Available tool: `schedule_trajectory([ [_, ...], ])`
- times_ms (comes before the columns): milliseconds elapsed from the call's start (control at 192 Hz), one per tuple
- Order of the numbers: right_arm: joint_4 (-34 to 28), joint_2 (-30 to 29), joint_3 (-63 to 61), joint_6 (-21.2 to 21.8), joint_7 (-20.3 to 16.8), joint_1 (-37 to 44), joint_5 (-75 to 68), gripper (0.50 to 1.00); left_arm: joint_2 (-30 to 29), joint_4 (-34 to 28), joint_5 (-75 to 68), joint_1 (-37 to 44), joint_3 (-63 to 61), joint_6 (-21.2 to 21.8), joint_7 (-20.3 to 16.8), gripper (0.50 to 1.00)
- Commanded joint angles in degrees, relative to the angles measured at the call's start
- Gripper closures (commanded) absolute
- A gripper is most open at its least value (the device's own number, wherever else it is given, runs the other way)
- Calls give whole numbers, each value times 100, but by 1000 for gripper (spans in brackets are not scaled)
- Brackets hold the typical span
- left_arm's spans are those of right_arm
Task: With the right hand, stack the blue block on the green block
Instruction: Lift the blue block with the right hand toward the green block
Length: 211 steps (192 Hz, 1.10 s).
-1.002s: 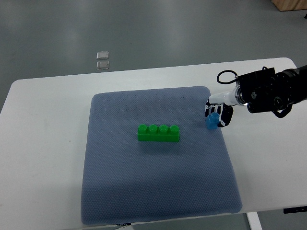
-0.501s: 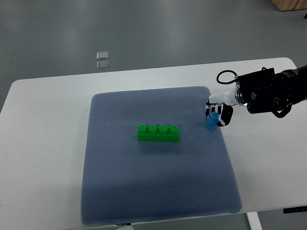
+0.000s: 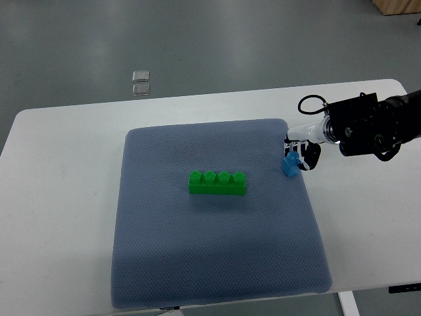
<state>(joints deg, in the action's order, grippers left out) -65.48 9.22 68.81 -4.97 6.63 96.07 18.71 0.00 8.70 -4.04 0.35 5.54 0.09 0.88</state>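
right hand (image 3: pixel 300 153) at mat's (image 3: pixel 164 263) 3 o'clock edge, fingers clamped on blue block (image 3: pixel 290 165), which sits tilted at the mat's edge. green block (image 3: pixel 218 183) lies flat mid-mat, well apart, at 9 o'clock from the blue one. white table (image 3: pixel 59 171) under all.

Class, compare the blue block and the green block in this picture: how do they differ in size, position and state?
The green block is long, with four studs in a row; the blue block is much smaller. The green one lies free mid-mat; the blue one sits tilted at the mat's right edge in the right hand. Both are plastic building blocks.
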Motion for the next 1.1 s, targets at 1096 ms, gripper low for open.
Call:
schedule_trajectory([
  [1096,-17,36,-254,-672,576,378,730,1000,0,0,0,0,0,0,0,500],
])
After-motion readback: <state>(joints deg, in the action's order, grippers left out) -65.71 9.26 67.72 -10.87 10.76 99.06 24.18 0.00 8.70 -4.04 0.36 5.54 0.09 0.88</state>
